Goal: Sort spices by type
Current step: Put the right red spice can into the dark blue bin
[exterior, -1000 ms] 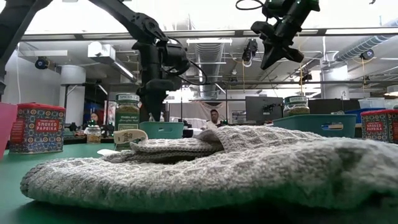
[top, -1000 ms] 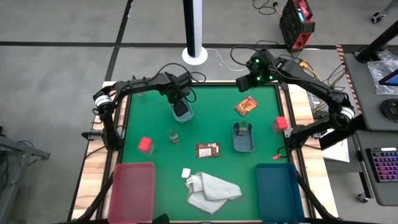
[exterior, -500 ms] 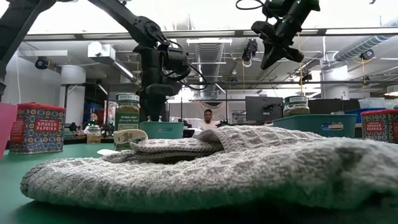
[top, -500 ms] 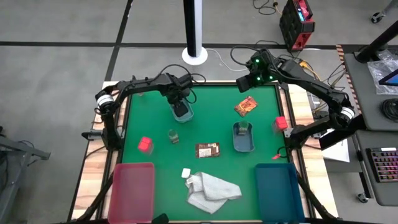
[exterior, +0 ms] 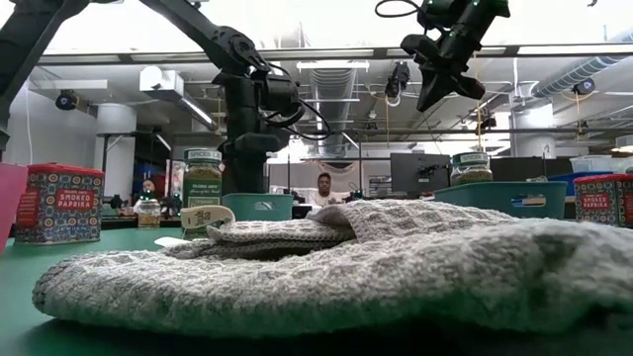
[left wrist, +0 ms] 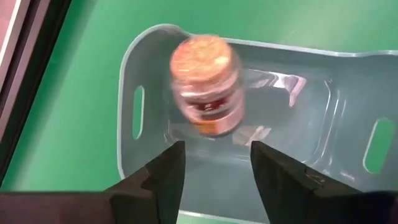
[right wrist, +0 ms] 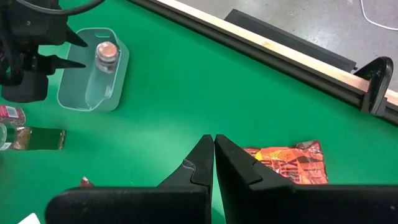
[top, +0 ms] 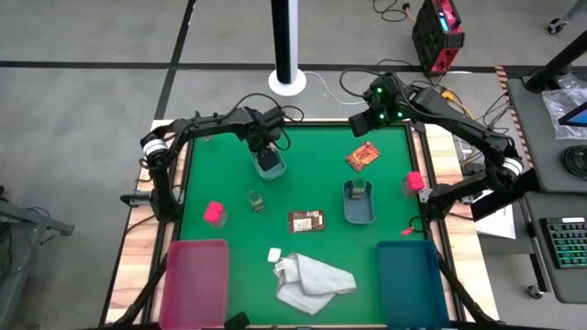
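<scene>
Jar (left wrist: 207, 84) sat in tray (left wrist: 323, 124), free between parted left gripper (left wrist: 214, 171) fingers; you needed straight lift clear. Right gripper (right wrist: 214, 163) clenched, empty.

Glossy translucent plastic tray (left wrist: 134, 74), seemingly glass jar (left wrist: 207, 87), rough knitted cloth (exterior: 396, 262).

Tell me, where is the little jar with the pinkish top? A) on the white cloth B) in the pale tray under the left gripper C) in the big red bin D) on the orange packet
B: the jar with the pinkish top sits inside the pale tray, just past the open left gripper.
</scene>
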